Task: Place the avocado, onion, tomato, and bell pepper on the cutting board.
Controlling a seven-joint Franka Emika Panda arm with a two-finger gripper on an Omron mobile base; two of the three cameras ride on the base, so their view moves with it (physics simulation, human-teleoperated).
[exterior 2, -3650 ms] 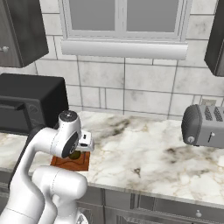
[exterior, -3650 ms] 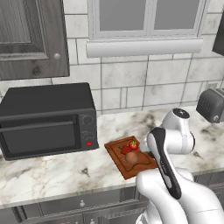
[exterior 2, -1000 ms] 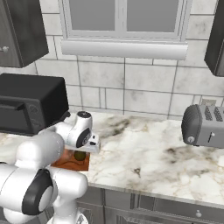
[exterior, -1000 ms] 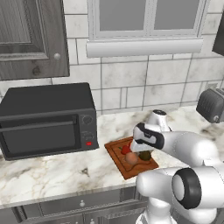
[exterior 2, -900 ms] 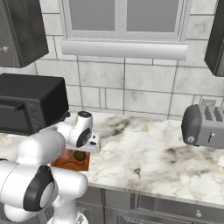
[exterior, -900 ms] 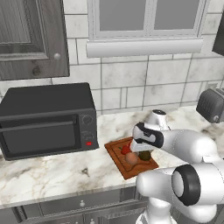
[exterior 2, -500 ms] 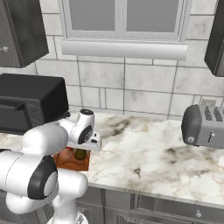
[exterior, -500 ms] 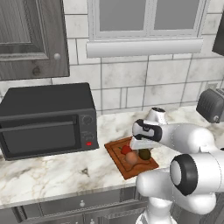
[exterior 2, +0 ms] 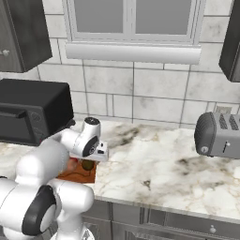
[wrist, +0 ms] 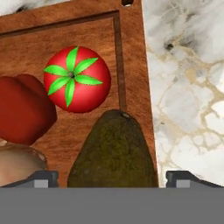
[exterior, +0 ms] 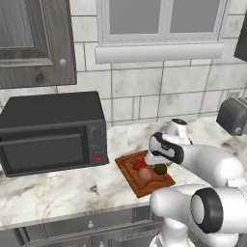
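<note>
Avocado: dark olive-brown oval, lying on the cutting board close to the groove along one long edge, its narrow end pointing toward the tomato; it sits between the two dark finger tips, which stand spread wide to either side and do not touch it. Tomato: bright red, green star cap facing the hand camera, on the board just beyond the avocado and apparently a little apart from it. Bell pepper: darker red, lumpy, beside the tomato on the side away from the board's edge, overlapping it in the hand view. Onion: pale tan-brown, partly cut off at the frame edge, next to the bell pepper and near the avocado. Cutting board: reddish-brown wood with a grooved border and a small hole near one corner, lying on the marble counter at an angle, just to the right of the black microwave. Gripper: held low over the board's far side, directly above the avocado, with the onion and tomato alongside. Toaster: grey, on the counter well to the right. Window with white sill above the tiled wall.
</note>
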